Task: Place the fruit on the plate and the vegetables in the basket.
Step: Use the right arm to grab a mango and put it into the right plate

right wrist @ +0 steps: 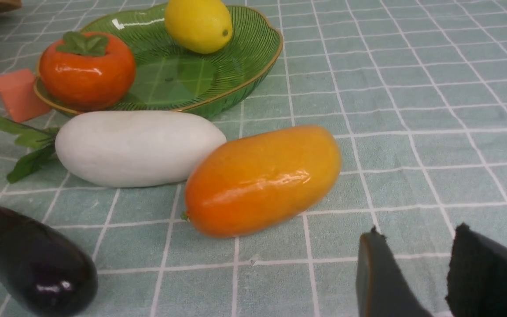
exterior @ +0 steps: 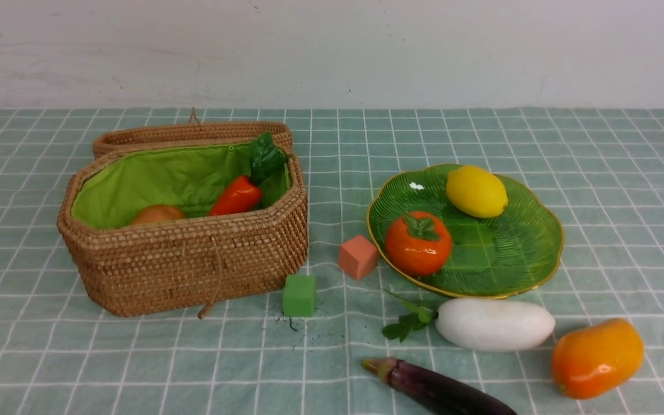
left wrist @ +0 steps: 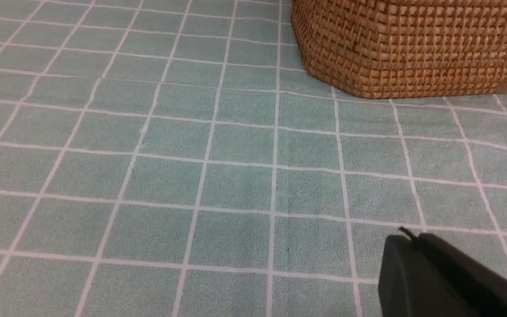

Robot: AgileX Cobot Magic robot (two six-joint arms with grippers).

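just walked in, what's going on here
A robot is sorting toy produce. The carrot and a brown vegetable lie in the basket; the lemon and persimmon sit on the plate. The radish, eggplant and mango are on the cloth. Neither arm holds anything: the right fingers stand apart near the mango, the left fingers are shut near the basket.

Front view: the eggplant [exterior: 436, 389] is cut off by the lower edge. The front wall of the basket [exterior: 193, 259] hides the carrot's [exterior: 237, 196] lower end and most of the brownish-orange round vegetable [exterior: 157, 214]. The lid [exterior: 188, 134] is largely concealed behind the basket. Wrist views: only the fingertips of the left end effector [left wrist: 412, 237] and the right end effector [right wrist: 417, 231] are in frame. Only one basket corner shows.
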